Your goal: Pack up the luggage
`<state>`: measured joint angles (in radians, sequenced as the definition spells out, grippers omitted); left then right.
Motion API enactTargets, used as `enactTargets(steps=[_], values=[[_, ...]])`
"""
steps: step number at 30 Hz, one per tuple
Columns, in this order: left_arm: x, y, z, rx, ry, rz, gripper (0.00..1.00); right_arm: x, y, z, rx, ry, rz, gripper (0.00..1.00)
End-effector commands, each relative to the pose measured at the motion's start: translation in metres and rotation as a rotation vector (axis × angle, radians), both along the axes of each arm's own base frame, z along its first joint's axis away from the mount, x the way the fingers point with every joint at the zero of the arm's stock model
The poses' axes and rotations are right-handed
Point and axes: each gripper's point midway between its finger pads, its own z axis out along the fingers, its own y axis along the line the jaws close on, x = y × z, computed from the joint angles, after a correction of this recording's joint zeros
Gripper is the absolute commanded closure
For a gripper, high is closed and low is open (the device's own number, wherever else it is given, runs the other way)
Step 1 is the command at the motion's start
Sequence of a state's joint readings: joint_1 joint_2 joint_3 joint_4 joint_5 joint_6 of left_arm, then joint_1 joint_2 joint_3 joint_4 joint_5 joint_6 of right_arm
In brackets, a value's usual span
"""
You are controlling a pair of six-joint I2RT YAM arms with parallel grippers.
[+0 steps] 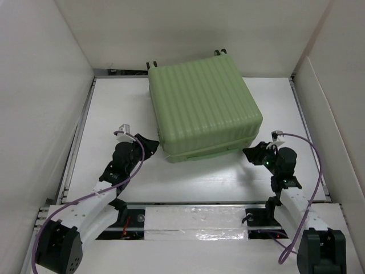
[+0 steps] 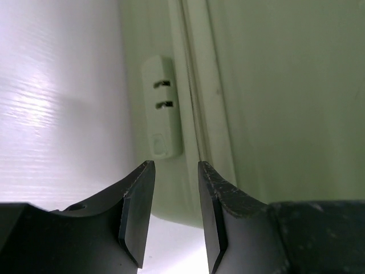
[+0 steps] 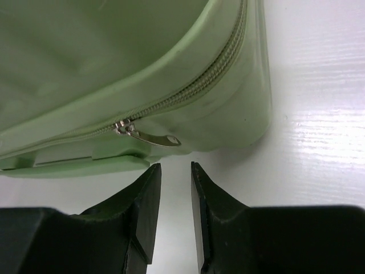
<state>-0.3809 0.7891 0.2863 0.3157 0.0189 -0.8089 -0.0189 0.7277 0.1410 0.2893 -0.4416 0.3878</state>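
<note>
The luggage (image 1: 202, 105) is a pale green ribbed suitcase lying flat and closed at the middle back of the white table. My left gripper (image 1: 153, 144) sits by its front-left corner. In the left wrist view that gripper (image 2: 175, 165) is open and empty, facing the luggage side (image 2: 274, 103) and a small pale slotted block (image 2: 162, 108). My right gripper (image 1: 251, 153) is by the front-right corner. The right wrist view shows this gripper (image 3: 174, 165) open and empty, just short of a metal zipper pull (image 3: 151, 137) on the closed zipper (image 3: 211, 77).
White walls (image 1: 40, 97) enclose the table on the left, back and right. Small dark wheels (image 1: 219, 52) stick out at the luggage's far edge. A shiny strip (image 1: 197, 222) lies between the arm bases along the near edge. Purple cables (image 1: 316, 165) trail from both wrists.
</note>
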Motion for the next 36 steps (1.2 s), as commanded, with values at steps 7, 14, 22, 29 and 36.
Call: enactTargets(steps=[7, 14, 22, 29, 36], values=[[0.002, -0.018, 0.015, -0.047, -0.081, -0.102, 0.66, 0.023, 0.015, 0.057, -0.047, -0.225, 0.047, 0.65], [0.001, -0.029, 0.014, -0.043, -0.075, -0.127, 0.66, 0.034, 0.023, 0.072, -0.094, -0.257, 0.009, 0.65], [0.001, -0.034, 0.013, -0.063, -0.077, -0.151, 0.67, 0.043, 0.011, 0.062, -0.079, -0.204, -0.087, 0.84], [0.001, -0.041, 0.019, -0.102, -0.096, -0.175, 0.68, 0.038, 0.01, 0.059, -0.08, -0.204, -0.109, 1.0], [0.008, -0.073, 0.03, -0.151, -0.127, -0.242, 0.7, -0.01, 0.091, 0.058, -0.03, -0.151, 0.151, 1.0]])
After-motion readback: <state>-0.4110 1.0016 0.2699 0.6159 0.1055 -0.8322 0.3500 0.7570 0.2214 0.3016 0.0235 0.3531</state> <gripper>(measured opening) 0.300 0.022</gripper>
